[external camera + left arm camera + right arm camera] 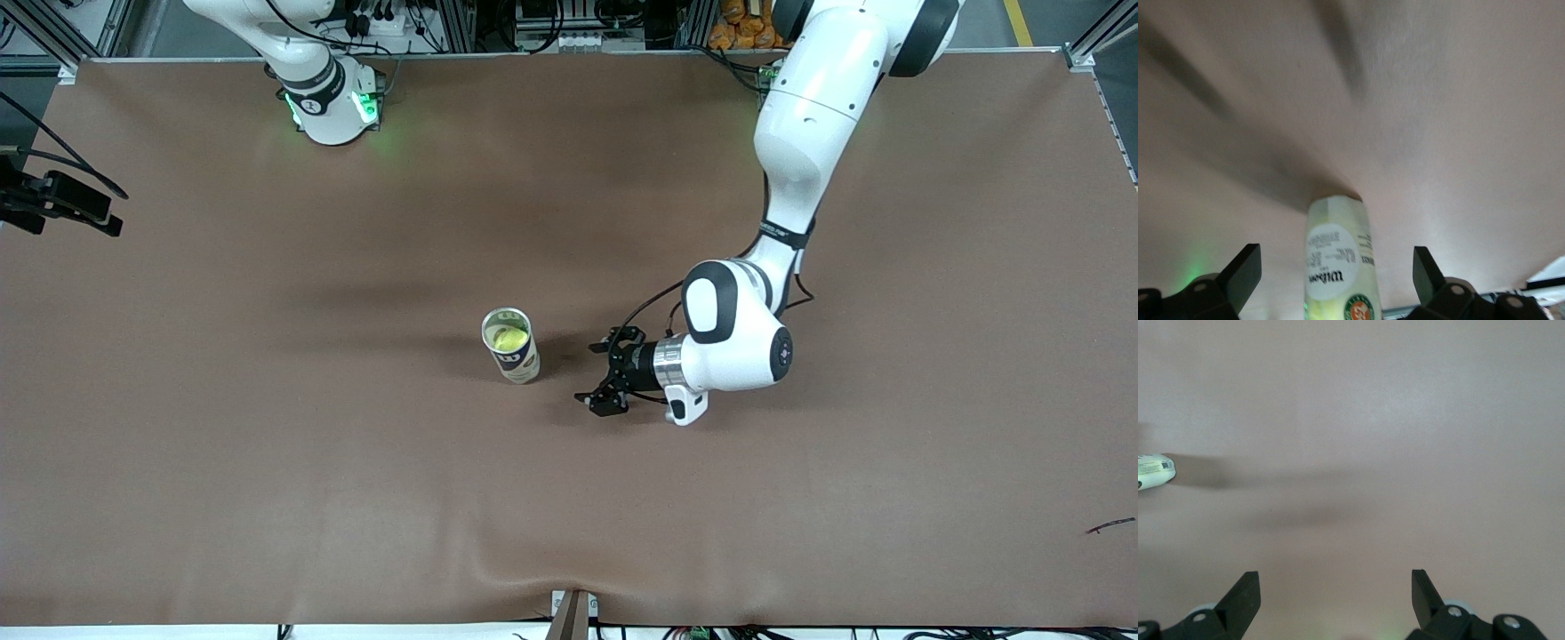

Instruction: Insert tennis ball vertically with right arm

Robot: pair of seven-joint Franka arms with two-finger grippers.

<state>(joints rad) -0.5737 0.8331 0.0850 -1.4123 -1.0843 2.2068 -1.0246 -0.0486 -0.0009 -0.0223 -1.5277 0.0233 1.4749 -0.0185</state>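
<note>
A clear tennis ball can [512, 354] stands upright near the middle of the brown table. A yellow-green tennis ball [509, 338] shows inside it through the open top. My left gripper [594, 373] is low over the table beside the can, toward the left arm's end, pointed at it, open and empty, with a gap between them. In the left wrist view the can [1338, 267] stands between the open fingers [1241, 273] but farther off. My right gripper [1335, 587] is open and empty, high over bare table, with the can [1155, 472] at the view's edge. It is at the front view's left edge.
The right arm's base [324, 98] with green lights stands at the table's back edge. My black right gripper [53, 200] juts in at the right arm's end. A small dark scrap [1111, 526] lies near the front edge at the left arm's end.
</note>
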